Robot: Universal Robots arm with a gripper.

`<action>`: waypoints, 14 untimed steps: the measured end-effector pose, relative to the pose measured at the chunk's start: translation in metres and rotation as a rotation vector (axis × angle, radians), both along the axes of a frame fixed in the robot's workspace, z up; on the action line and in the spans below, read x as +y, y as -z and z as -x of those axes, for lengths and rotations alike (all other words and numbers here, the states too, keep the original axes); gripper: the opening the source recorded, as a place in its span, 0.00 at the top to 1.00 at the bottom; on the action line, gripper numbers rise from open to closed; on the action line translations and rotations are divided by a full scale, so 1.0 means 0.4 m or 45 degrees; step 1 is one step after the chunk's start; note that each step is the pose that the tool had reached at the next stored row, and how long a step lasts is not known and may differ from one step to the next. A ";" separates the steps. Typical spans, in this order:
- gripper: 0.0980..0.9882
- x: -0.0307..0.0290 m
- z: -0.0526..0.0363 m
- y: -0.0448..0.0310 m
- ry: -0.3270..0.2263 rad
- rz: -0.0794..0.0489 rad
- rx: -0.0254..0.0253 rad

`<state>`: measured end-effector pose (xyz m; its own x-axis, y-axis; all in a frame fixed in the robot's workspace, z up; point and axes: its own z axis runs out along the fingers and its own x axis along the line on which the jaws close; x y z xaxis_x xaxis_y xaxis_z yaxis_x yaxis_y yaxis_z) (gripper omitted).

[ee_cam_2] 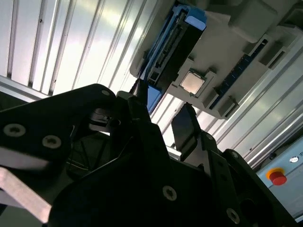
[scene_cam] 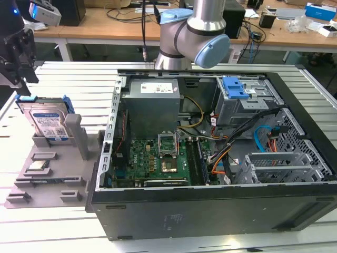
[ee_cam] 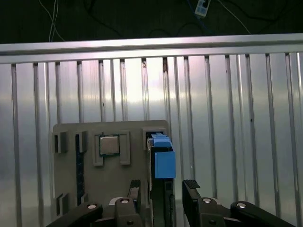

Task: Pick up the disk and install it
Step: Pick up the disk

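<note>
The disk [scene_cam: 46, 122] stands on edge in a slot at the far end of the grey holder tray [scene_cam: 52, 187]. The tray lies on the slatted table [scene_cam: 68, 79], close to the table edge on the exterior view's left. The disk's labelled face looks toward the tray's near edge, and its thin upper edge, capped by blue rails, runs across the tray from side to side. The gripper [scene_cam: 22, 84] hangs straight above that upper edge, over the end nearer the exterior view's left, so the disk lies directly below the tool with almost no offset to either side. In the first wrist view the disk shows edge-on and passes between the two fingers [ee_cam: 191, 187]. They stand apart, one facing each broad face, so the closing direction runs across the disk's thickness and not along its length. A thin strip of light seems to remain between each pad and the metal, so the fingers probably straddle the disk without clamping it, though the angle leaves some doubt. The processor chip [scene_cam: 38, 166] lies flat in its pocket nearer the tray's middle, apart from the fingers.
</note>
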<state>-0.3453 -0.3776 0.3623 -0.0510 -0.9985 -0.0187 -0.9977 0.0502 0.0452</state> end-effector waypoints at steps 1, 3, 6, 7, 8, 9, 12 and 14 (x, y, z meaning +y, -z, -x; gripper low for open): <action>0.57 0.000 -0.001 0.002 0.000 0.000 0.0000; 0.57 0.000 -0.002 0.008 0.000 0.000 0.0000; 0.57 0.000 -0.002 0.016 0.000 0.000 0.0000; 0.57 0.000 -0.003 0.018 0.000 0.000 -0.0001; 0.57 0.000 -0.003 0.022 0.000 0.000 0.0000; 0.57 0.001 -0.004 0.024 0.000 0.000 -0.0001; 0.57 0.001 -0.004 0.030 0.000 0.000 0.0000; 0.57 0.001 -0.005 0.037 0.000 0.001 -0.0001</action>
<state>-0.3433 -0.3773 0.3475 -0.0511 -0.9985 -0.0182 -0.9977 0.0502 0.0451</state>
